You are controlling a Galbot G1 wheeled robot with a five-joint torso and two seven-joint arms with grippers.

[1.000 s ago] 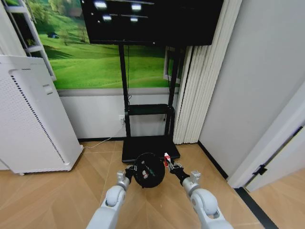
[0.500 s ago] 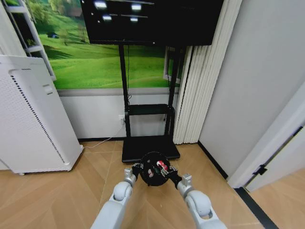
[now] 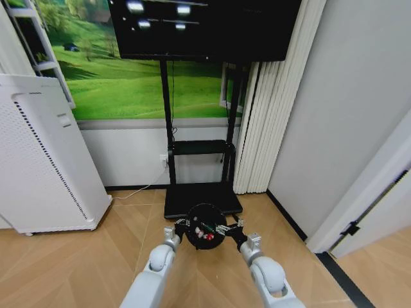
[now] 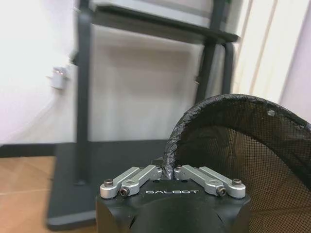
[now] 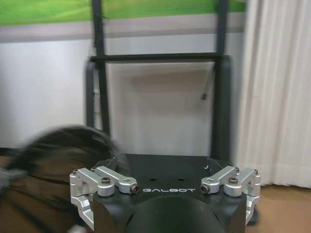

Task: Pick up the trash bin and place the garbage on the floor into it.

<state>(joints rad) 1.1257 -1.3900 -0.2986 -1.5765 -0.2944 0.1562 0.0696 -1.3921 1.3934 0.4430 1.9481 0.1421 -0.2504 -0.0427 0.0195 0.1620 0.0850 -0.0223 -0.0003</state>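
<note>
Left gripper [image 4: 169, 171] pinches the trash bin [image 4: 233, 145] rim; right gripper [image 5: 165, 170] gapes wide, empty

Even, bright indoor light filled the room, and ceiling lamps glared as white patches on the dark glossy wall screen [image 3: 204, 29]. The head view bowed straight lines outward near its edges. In the left wrist view the white wall was washed out and the background soft. In the right wrist view the small black round mesh bin [image 5: 63, 160] smeared with motion blur.
</note>
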